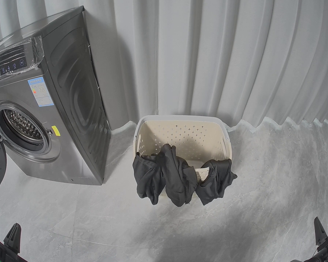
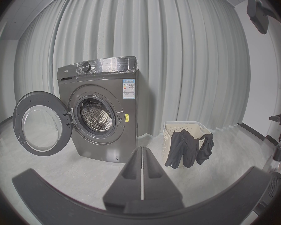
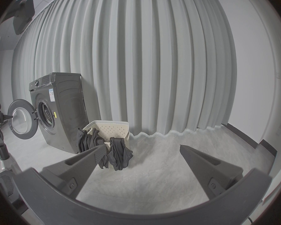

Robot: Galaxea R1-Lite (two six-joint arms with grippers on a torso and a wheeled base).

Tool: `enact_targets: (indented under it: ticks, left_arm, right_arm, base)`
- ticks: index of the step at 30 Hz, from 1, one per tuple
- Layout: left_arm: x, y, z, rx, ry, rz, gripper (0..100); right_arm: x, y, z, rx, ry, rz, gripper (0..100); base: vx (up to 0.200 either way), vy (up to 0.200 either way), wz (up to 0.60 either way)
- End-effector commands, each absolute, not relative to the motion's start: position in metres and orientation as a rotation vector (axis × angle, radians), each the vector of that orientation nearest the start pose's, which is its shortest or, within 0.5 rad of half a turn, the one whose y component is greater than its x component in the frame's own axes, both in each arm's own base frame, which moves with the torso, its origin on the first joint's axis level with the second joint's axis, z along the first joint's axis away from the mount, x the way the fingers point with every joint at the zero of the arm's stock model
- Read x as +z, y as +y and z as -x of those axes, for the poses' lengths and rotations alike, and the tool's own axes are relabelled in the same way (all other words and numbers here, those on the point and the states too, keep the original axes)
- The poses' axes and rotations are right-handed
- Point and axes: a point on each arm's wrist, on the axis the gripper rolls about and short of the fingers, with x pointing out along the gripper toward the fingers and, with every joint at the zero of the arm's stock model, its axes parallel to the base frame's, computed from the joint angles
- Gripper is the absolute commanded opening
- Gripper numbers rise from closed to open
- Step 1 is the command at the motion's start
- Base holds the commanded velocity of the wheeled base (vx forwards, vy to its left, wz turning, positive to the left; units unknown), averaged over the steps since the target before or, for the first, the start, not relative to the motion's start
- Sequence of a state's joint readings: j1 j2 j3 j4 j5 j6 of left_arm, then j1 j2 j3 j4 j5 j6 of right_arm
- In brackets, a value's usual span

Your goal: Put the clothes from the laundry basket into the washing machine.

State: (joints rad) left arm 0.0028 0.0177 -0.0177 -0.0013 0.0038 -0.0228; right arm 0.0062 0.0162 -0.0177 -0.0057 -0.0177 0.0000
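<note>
We see a big grey metal washing machine [image 1: 69, 102] on the pale grey stone floor [image 1: 266, 186]. It stands at the floor's back edge, toward the left corner, close to the long white curtain [image 1: 207, 48]. Its round door [image 2: 40, 124] is swung wide open to the side. We can look right into the shiny metal drum [image 2: 96, 116].

A cream plastic laundry basket with little star holes [image 1: 178, 118] also sits on the floor at the back edge. It is just beside the washing machine, on its right side, and the two are apart. The back of the basket is close to the curtain.

The dark grey clothes [image 1: 171, 179] hang over the front rim of the basket. Part of them is inside and part of them drops down the outside of the front wall. We cannot tell how many pieces there are.

Our left hand [image 2: 142, 150] is high above the floor at the near edge. It is well apart from the washing machine and the basket. Its two fingers are pressed together and it holds nothing.

Our right hand [image 3: 143, 146] is also high at the near edge, on the right side. Its fingers are spread wide and it holds nothing. It is well apart from the basket.
</note>
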Motion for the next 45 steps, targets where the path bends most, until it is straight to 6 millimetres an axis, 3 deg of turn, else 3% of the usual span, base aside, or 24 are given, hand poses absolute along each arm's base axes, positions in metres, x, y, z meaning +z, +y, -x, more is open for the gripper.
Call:
enact_targets:
  ticks: [1,2,3,5,8,12,15,17,32,35,45]
  left_arm:
    - [0.076,0.0,0.023,0.008,-0.003,0.026,0]
    - [0.076,0.0,0.023,0.008,-0.003,0.026,0]
    - [0.076,0.0,0.023,0.008,-0.003,0.026,0]
    - [0.076,0.0,0.023,0.008,-0.003,0.025,0]
    - [0.076,0.0,0.023,0.009,-0.003,0.021,0]
    - [0.076,0.0,0.023,0.012,-0.002,0.025,0]
    - [0.076,0.0,0.023,0.009,-0.003,0.023,0]
    - [0.076,0.0,0.023,0.008,-0.003,0.02,0]
    - [0.076,0.0,0.023,0.006,-0.003,0.021,0]
    - [0.076,0.0,0.023,0.006,-0.003,0.021,0]
    - [0.076,0.0,0.023,0.006,-0.003,0.021,0]
  right_arm:
    - [0.077,0.0,0.023,-0.008,-0.012,-0.005,100]
    - [0.077,0.0,0.023,-0.008,-0.012,-0.005,100]
    - [0.092,0.0,0.026,0.01,-0.097,-0.014,100]
    - [0.142,0.0,0.046,0.032,-0.292,-0.056,100]
    - [0.169,-0.001,0.036,0.106,-0.17,-0.108,100]
    - [0.166,0.003,-0.001,0.27,0.097,-0.179,100]
    - [0.171,0.007,-0.02,0.313,0.186,-0.238,100]
    - [0.173,0.013,-0.046,0.32,0.265,-0.281,100]
    - [0.161,0.025,-0.117,0.275,0.406,-0.218,100]
    - [0.152,0.028,-0.141,0.264,0.458,-0.173,100]
    - [0.121,0.047,-0.192,0.304,0.562,-0.125,100]
  base:
    - [0.0,0.0,0.0]
    - [0.0,0.0,0.0]
    - [0.0,0.0,0.0]
    - [0.0,0.0,0.0]
    - [0.0,0.0,0.0]
    - [0.0,0.0,0.0]
    - [0.0,0.0,0.0]
    - [0.0,0.0,0.0]
    - [0.08,0.0,0.0]
    - [0.0,0.0,0.0]
    - [0.0,0.0,0.0]
